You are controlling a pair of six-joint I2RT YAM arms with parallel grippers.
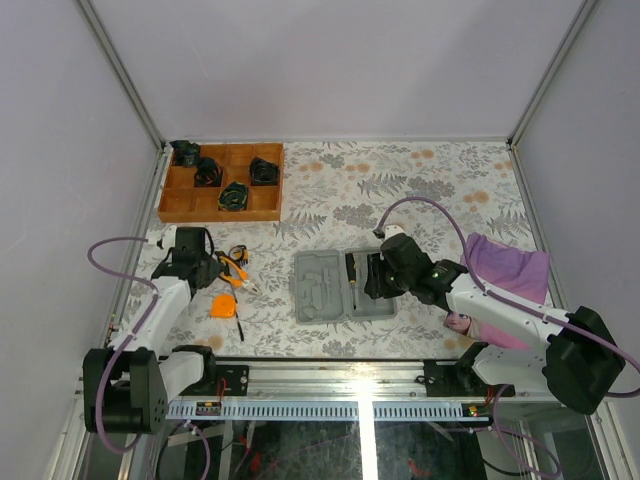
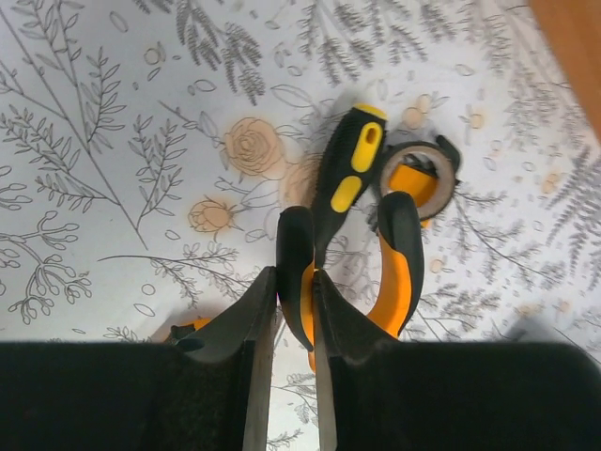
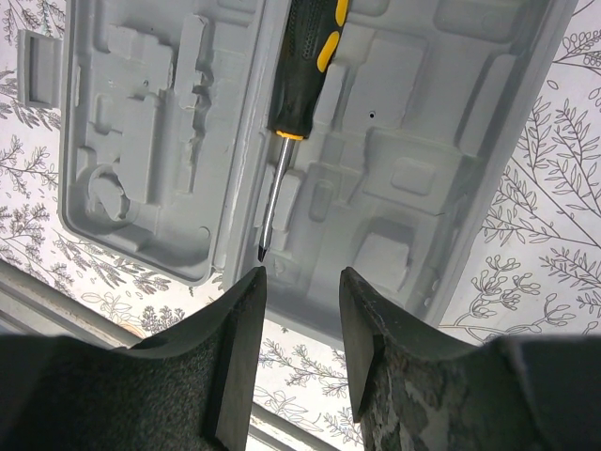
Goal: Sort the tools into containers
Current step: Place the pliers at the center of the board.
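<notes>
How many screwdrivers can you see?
2. One screwdriver lies in the open grey case; a second screwdriver lies between the handles of the pliers. Others may be hidden.

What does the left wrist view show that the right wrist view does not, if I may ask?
Only the left wrist view shows the pliers, one handle pinched in the left gripper, with a loose screwdriver lying beside them. Only the right wrist view shows the open grey case with a screwdriver lying in it, and the right gripper open over its tip. Both show the floral table cover.
</notes>
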